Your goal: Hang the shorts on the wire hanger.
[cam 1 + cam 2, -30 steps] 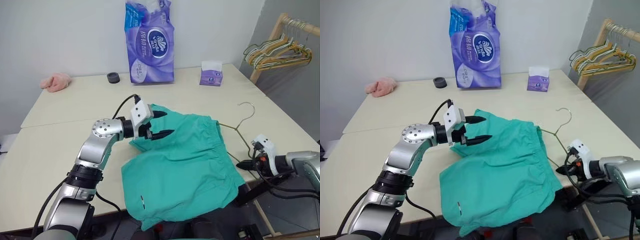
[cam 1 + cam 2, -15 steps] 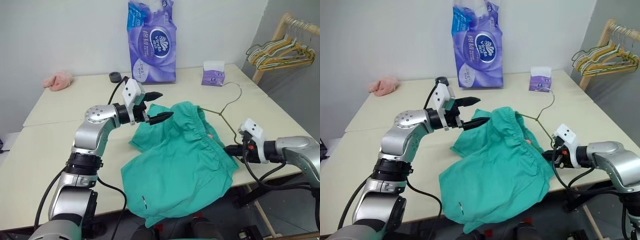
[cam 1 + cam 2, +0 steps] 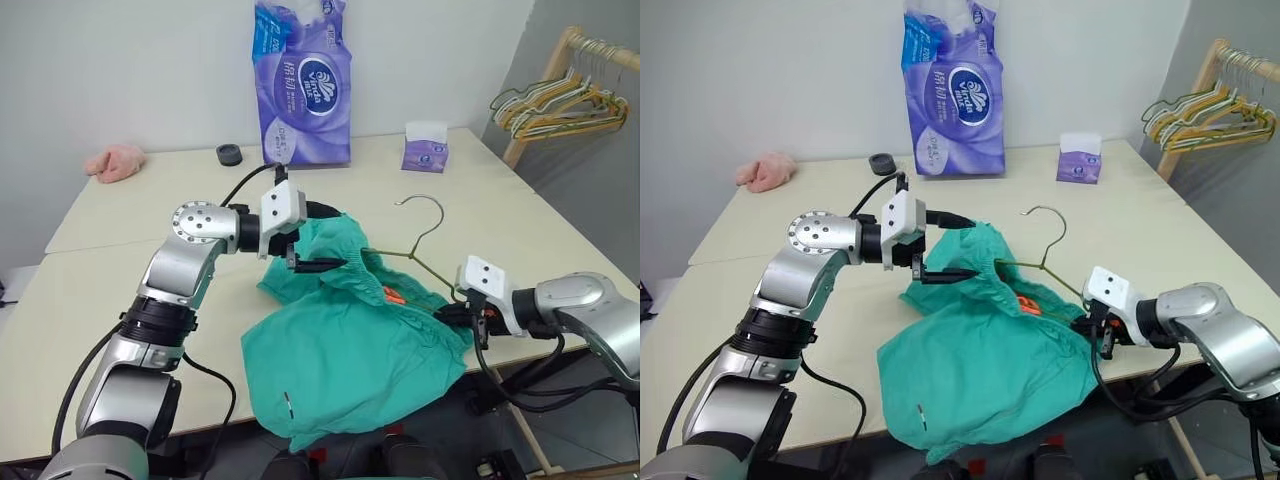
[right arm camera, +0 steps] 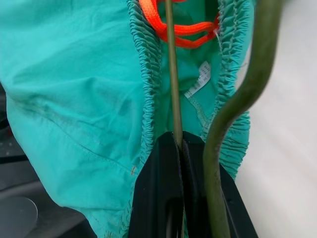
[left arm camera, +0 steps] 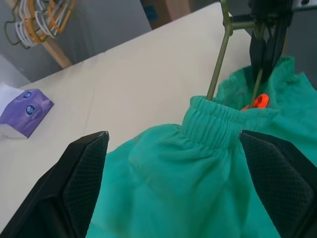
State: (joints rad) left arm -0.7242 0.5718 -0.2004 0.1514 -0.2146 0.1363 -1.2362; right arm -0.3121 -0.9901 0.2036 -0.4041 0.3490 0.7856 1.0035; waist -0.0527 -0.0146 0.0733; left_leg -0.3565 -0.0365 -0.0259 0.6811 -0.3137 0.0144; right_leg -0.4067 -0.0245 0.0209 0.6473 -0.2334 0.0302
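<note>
The desk (image 3: 120,290) carries the shorts (image 3: 350,370), which lie crumpled near its front edge with one leg drooping over that edge. Relative to the shorts, the wire hanger (image 3: 415,240) rises tilted out of the gathered waistband, one thin arm running down inside the waist opening beside an orange drawstring (image 3: 392,296), its hook standing free above the cloth. The right tool (image 3: 452,315) sits at the waistband's edge on the robot's right of the shorts, its fingers pressed together on the wire hanger's lower wire. The left tool (image 3: 310,238) hovers over the far part of the shorts, at the raised waistband fold, its fingers (image 5: 79,188) spread wide apart with the cloth between them, gripping nothing.
</note>
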